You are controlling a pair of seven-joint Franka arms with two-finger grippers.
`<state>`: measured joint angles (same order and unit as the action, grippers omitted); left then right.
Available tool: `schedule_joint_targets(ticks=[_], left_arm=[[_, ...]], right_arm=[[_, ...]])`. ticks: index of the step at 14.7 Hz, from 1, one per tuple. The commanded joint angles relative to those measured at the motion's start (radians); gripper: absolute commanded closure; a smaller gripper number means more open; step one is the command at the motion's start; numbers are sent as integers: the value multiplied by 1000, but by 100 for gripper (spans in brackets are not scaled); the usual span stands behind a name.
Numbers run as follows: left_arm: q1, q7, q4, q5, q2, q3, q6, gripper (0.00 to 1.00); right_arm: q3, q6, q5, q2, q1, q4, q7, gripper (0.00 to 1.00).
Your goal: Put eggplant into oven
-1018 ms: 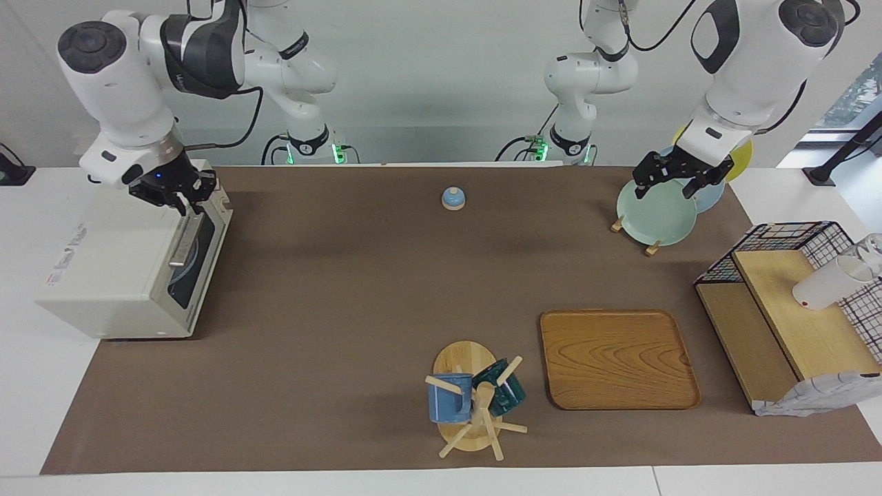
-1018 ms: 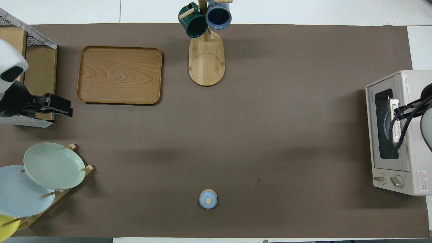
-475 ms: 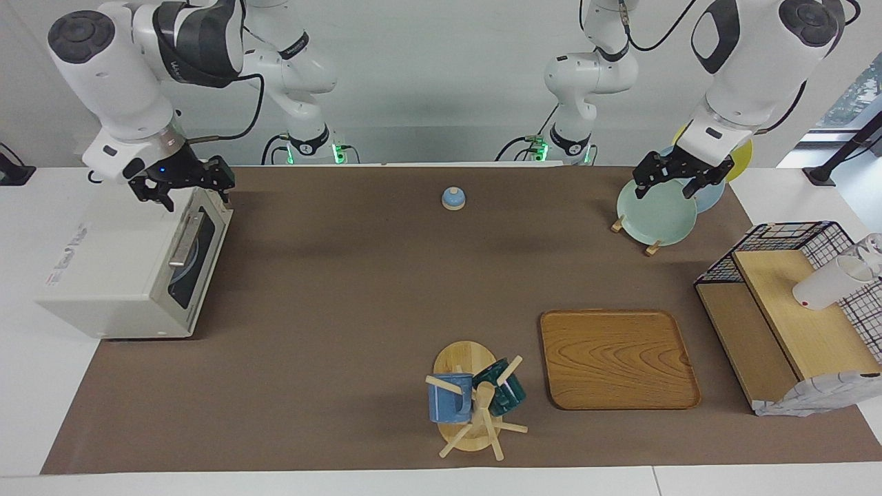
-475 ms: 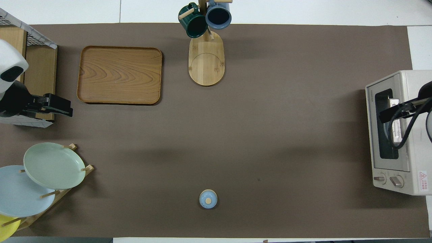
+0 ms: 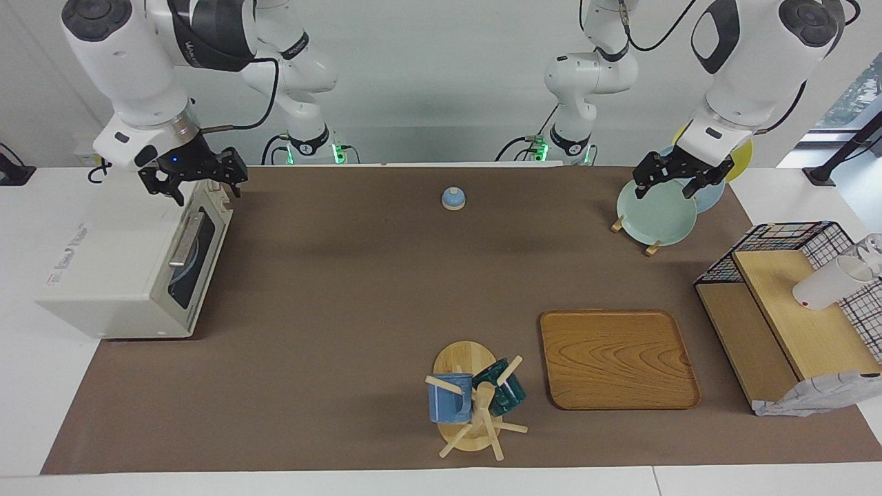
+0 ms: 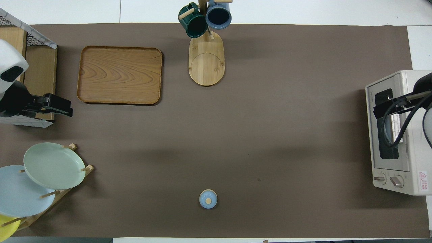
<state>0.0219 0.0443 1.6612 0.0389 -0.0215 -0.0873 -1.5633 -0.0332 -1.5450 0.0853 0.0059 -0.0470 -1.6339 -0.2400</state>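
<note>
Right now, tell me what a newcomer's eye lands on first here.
The boxy off-white toaster oven with its dark glass door shut, at the right arm's end of the table, with the right gripper open above its top edge. The left gripper hangs over the pale green plate in the wooden rack. No eggplant is in sight.

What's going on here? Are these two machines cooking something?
Not visibly. The right gripper hangs open and empty over the oven, whose glass door is shut. The left gripper, also open and empty, waits over a green plate in a rack at the left arm's end. No eggplant shows on the table; something round shows dimly through the oven door. The wooden tray has nothing on it.
</note>
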Motion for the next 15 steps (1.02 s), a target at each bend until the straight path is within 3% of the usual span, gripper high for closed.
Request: schedule_joint_targets(ticks=[1, 9, 15], left_arm=[[-10, -3, -14, -19, 2, -9, 14, 0], [-10, -3, -14, -19, 2, -9, 14, 0], [-10, -3, -14, -19, 2, -9, 14, 0]], right_arm=[[38, 23, -21, 6, 35, 19, 8, 0], [72, 5, -51, 2, 46, 5, 19, 0], [73, 8, -71, 2, 35, 17, 142, 0]])
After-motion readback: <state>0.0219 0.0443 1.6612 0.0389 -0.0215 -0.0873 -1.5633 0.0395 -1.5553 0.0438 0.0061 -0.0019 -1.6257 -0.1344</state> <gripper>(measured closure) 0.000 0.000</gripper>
